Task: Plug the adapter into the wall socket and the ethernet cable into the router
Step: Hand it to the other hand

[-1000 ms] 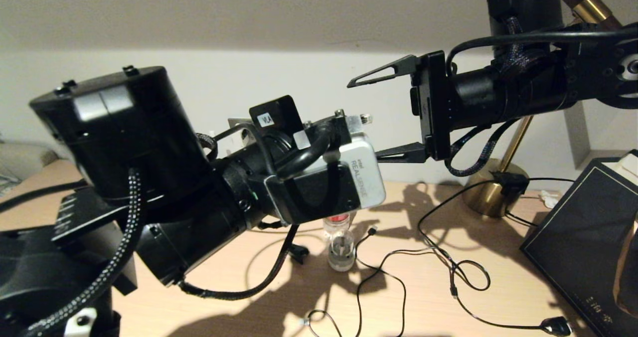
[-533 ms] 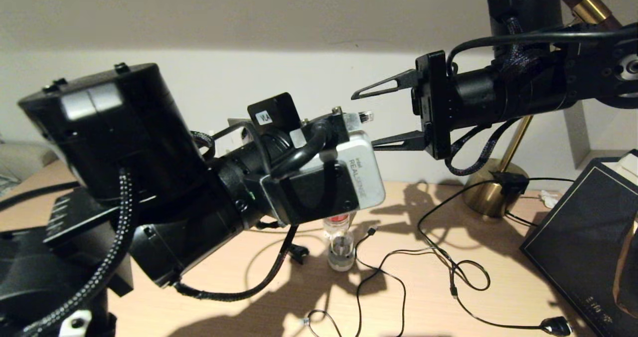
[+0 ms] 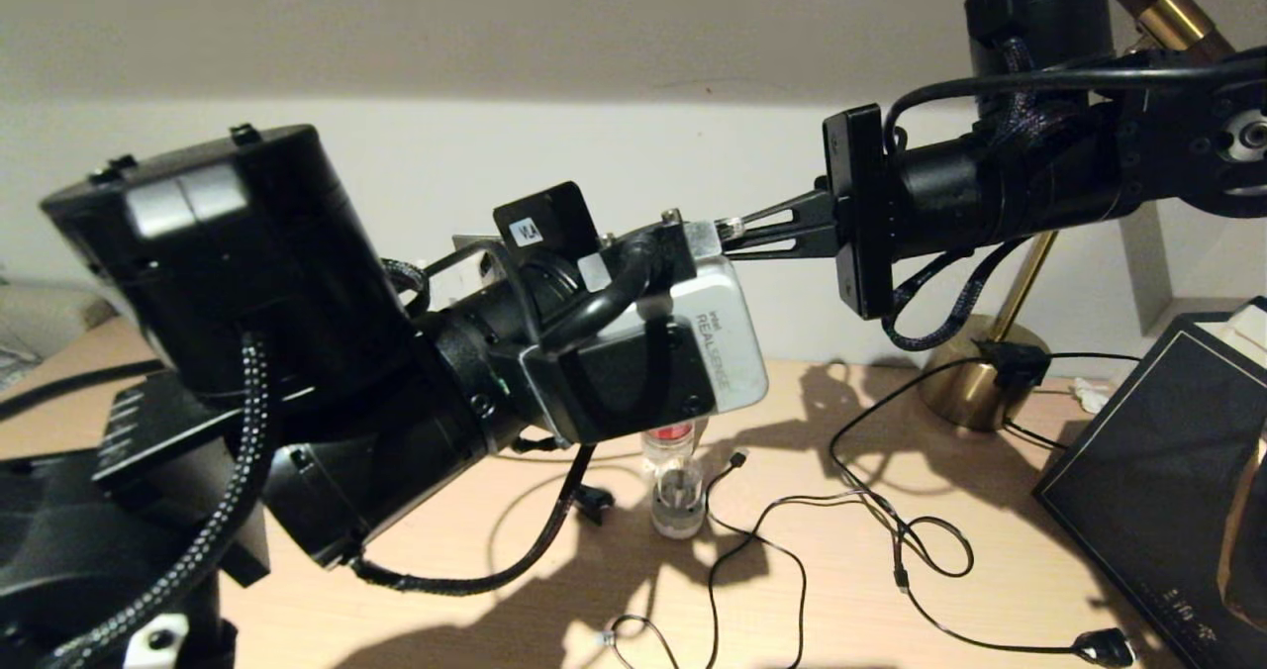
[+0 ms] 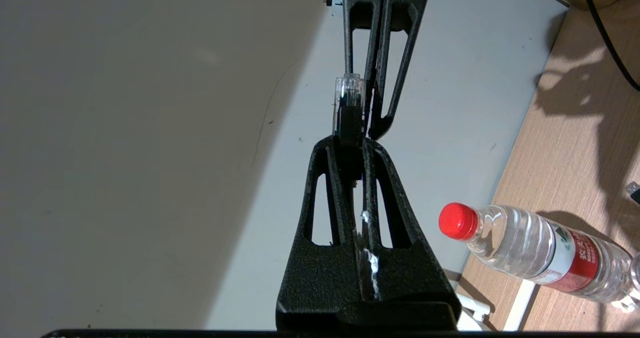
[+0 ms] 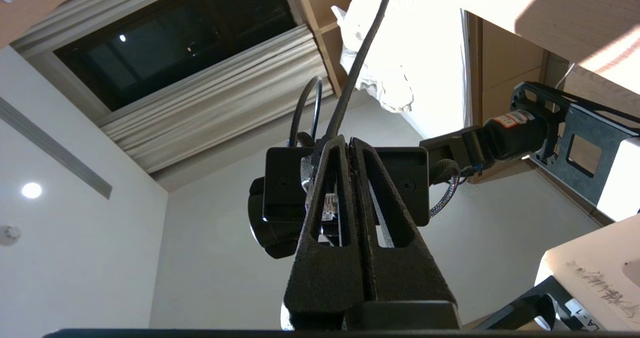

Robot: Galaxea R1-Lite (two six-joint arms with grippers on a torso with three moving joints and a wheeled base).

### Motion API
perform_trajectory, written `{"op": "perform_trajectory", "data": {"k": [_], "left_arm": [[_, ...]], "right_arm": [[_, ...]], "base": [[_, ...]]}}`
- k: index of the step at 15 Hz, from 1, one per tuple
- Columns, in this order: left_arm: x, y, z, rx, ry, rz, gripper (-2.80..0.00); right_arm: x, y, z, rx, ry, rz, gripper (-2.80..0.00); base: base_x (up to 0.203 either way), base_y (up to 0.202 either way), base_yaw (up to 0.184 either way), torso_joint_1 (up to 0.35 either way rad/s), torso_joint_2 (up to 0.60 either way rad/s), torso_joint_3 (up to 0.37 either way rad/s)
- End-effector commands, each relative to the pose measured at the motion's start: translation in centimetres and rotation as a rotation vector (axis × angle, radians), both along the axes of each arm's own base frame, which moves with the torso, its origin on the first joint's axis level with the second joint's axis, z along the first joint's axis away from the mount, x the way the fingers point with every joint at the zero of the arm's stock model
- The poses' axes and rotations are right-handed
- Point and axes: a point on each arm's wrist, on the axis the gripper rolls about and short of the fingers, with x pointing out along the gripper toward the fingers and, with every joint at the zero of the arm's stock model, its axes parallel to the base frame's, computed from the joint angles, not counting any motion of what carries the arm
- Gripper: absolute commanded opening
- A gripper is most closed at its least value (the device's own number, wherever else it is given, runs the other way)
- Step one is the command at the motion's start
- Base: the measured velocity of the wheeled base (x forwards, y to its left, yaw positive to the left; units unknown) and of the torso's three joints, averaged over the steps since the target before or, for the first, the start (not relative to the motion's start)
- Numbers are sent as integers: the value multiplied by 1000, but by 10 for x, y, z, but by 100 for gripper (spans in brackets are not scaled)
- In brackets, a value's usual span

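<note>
My left gripper (image 4: 350, 143) is shut on the black connector of the ethernet cable (image 4: 347, 113), held up in the air near the wall. The connector's clear tip (image 3: 730, 226) sticks out past the fingertips. My right gripper (image 3: 737, 237) reaches in from the right, tip to tip with the left one. Its fingers (image 5: 320, 188) are pressed together, and the clear tip lies against the side of one finger rather than between them. A grey plate corner (image 3: 473, 253) behind my left arm may be the wall socket. Adapter and router are out of view.
A clear water bottle with a red cap (image 3: 676, 491) stands on the wooden desk under the grippers. Thin black cords (image 3: 851, 511) loop across the desk. A brass lamp base (image 3: 975, 382) stands at the back right and a dark box (image 3: 1158, 481) at the right edge.
My right gripper was wide open a second ago. It has closed its fingers against the connector's clear tip. My left arm has barely moved.
</note>
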Motion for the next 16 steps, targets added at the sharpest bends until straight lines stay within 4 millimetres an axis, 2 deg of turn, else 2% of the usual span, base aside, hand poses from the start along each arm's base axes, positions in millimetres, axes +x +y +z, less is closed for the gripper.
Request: {"op": "perform_trajectory", "data": {"k": [1,4,5,16], "left_arm": [[1,-1,-1,6,-4,3,-280],[1,-1,-1,5,-5,3,-280],[1,-1,-1,5,-5,2,-280],[4,0,-2,10,-6,-12,-280]], "right_arm": [[0,0,0,1,10,3,-280],[-1,0,-1,-2,-8,7,-280],[-1,0,-1,-2,-10,6,0],[-4,-2,3,4,15,1,0]], "base": [[0,0,0,0,0,0],[0,0,0,0,0,0],[0,0,0,0,0,0],[0,0,0,0,0,0]]}}
